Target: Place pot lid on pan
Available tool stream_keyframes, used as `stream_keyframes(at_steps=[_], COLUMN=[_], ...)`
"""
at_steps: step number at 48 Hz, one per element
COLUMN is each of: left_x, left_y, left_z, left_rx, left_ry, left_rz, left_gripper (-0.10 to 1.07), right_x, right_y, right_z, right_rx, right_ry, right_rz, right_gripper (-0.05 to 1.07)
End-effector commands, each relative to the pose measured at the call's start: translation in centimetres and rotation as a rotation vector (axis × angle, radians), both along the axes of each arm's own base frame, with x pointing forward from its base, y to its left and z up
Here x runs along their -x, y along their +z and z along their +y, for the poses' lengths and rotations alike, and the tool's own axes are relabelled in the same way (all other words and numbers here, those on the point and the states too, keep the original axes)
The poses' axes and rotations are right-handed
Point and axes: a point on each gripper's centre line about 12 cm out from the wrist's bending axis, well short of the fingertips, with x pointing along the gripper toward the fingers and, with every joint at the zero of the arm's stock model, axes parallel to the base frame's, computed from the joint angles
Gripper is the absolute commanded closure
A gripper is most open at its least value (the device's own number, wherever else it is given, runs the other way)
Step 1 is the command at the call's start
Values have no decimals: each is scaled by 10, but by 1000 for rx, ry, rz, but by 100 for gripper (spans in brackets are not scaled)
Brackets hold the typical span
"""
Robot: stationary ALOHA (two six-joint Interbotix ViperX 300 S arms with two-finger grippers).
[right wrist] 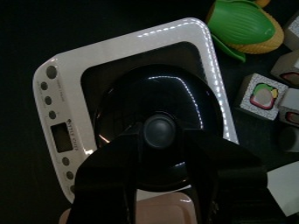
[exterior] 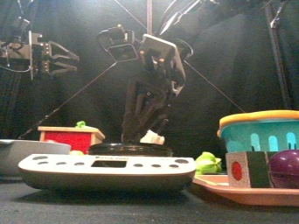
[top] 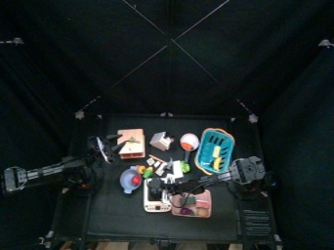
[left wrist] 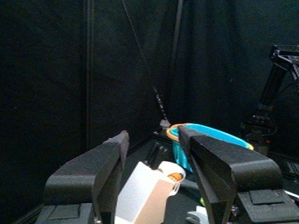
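Note:
The pot lid (right wrist: 158, 109) is black and domed with a round knob. It lies on a white kitchen scale (right wrist: 70, 96) near the table's front. My right gripper (right wrist: 162, 164) hangs right over it, jaws apart on either side of the knob and not closed on it. In the front view the right gripper (exterior: 146, 129) comes down onto the lid (exterior: 126, 150). The basket (exterior: 263, 133) is teal with an orange edge and stands at the right, also in the top view (top: 216, 146). My left gripper (left wrist: 158, 144) is open, holds nothing, and is raised at the left (exterior: 45, 59).
A pink tray (exterior: 239, 188) with a purple ball (exterior: 286, 166) sits front right. A green toy (exterior: 208, 163) lies between scale and basket. A red and wooden box (exterior: 70, 136) and a grey bowl (exterior: 14, 156) stand at the left. Small blocks (right wrist: 263, 92) lie beside the scale.

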Motion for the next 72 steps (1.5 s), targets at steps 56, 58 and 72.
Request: stream_keyframes(at_steps=[56,58,72], left_x=[-1,-1,-1], left_y=[5,5,5], left_z=[1,1,1], left_rx=[-6,-7,-6], left_ry=[3,2,2], left_rz=[-12,-12,-12], left_gripper=[12,12,12], right_x=[142,144,147], right_y=[76,73,49], right_z=[-231,-236,-265], right_rx=[117,117,89], right_ry=[-582,-595,-671], right_rz=[-6,4,31], right_gripper=[37,37,37])
